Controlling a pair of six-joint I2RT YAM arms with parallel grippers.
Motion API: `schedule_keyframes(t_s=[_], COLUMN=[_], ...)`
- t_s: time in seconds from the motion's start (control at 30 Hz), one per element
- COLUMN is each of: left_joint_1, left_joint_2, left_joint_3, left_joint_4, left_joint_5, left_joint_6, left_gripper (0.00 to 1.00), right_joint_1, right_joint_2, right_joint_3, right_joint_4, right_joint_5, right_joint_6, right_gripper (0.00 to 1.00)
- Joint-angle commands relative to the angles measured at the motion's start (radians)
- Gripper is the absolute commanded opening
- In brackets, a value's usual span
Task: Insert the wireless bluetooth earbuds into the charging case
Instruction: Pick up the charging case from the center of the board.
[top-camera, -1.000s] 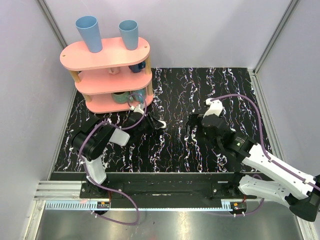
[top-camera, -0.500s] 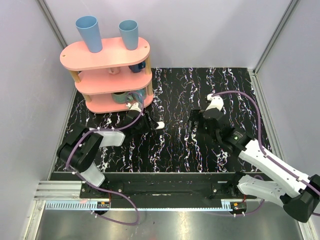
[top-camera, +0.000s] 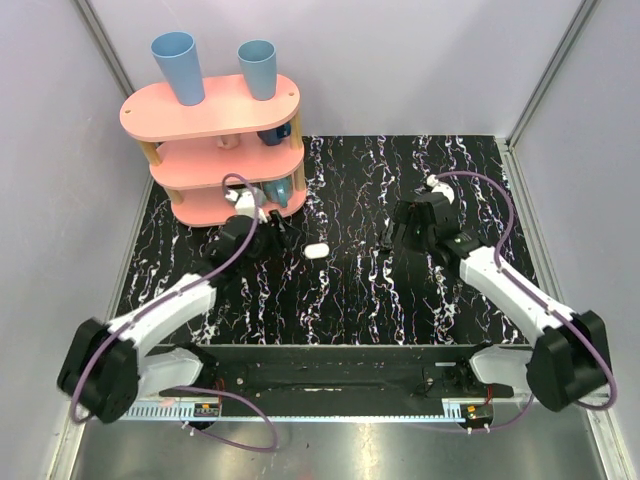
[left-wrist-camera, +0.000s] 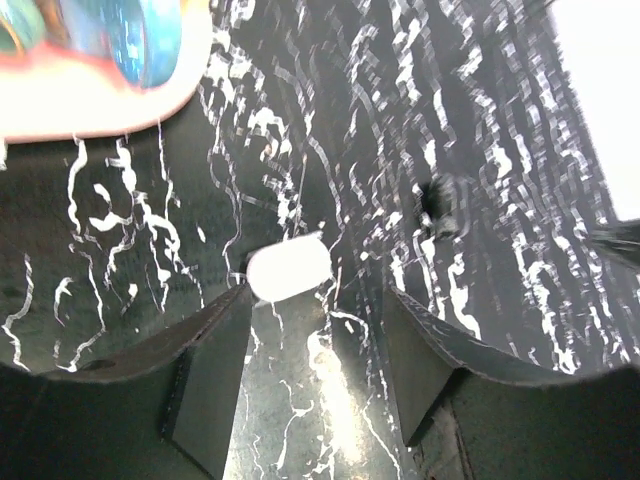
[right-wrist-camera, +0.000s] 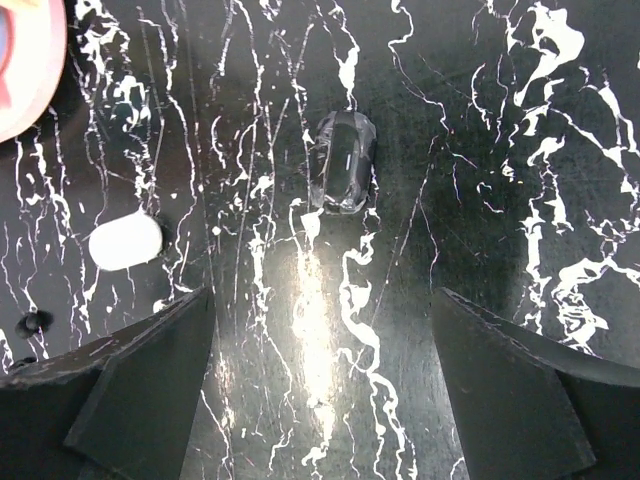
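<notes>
The white oval charging case (top-camera: 317, 250) lies shut on the black marbled table. In the left wrist view the case (left-wrist-camera: 288, 268) sits just ahead of my open left gripper (left-wrist-camera: 315, 300), close to its left fingertip and not gripped. In the top view the left gripper (top-camera: 281, 238) is just left of the case. My right gripper (right-wrist-camera: 322, 300) is open and empty, to the right of the case (right-wrist-camera: 125, 241); in the top view the right gripper (top-camera: 392, 236) hovers over the table's middle. A small dark glossy piece (right-wrist-camera: 343, 175) lies ahead of it. No white earbuds show.
A pink three-tier shelf (top-camera: 215, 150) with blue cups stands at the back left; its bottom tier edge (left-wrist-camera: 90, 100) is close to the left gripper and shows in the right wrist view (right-wrist-camera: 25, 60). Grey walls enclose the table on three sides.
The left arm has stretched out lower, and its gripper has drawn back left from the case. The right gripper has moved slightly farther back. The case has barely shifted.
</notes>
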Motion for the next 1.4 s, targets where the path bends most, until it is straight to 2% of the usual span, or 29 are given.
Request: schedule_keyframes(t_s=[0.0,0.23,0.53,0.6,0.63,0.7,0.97,1.07,1.37], left_joint_1=[0.003,0.004,0.003,0.004,0.004,0.004,0.004,0.004,0.004], left_joint_2=[-0.192,-0.528,-0.77,-0.794,-0.809,-0.82,-0.831,-0.818,-0.792], left_joint_3=[-0.003,-0.075,-0.106,-0.112,-0.115,-0.125,-0.143,-0.143,-0.141], left_joint_4=[-0.082,-0.205,-0.363,-0.389,-0.395,-0.409,-0.415,-0.41,-0.409], left_joint_5=[-0.051,-0.117,-0.191,-0.205,-0.211,-0.216,-0.223,-0.217,-0.208], left_joint_6=[0.099,0.148,0.207,0.214,0.217,0.219,0.218,0.218,0.213], left_gripper=[0.6,0.72,0.84,0.86,0.86,0.87,0.89,0.89,0.89], right_joint_1=[-0.076,-0.143,-0.151,-0.153,-0.153,-0.151,-0.151,-0.151,-0.14], right_joint_2=[0.082,0.303,0.502,0.542,0.553,0.582,0.631,0.637,0.682], right_joint_3=[0.016,0.076,0.215,0.238,0.261,0.275,0.311,0.312,0.364], right_joint_4=[0.1,0.163,0.169,0.16,0.152,0.145,0.102,0.099,0.071], right_joint_5=[-0.109,-0.184,-0.171,-0.168,-0.16,-0.155,-0.117,-0.08,-0.077], right_joint_6=[0.015,0.02,-0.013,-0.016,-0.016,-0.013,0.001,0.0,-0.016], right_gripper=[0.93,0.9,0.88,0.86,0.79,0.73,0.74,0.7,0.69])
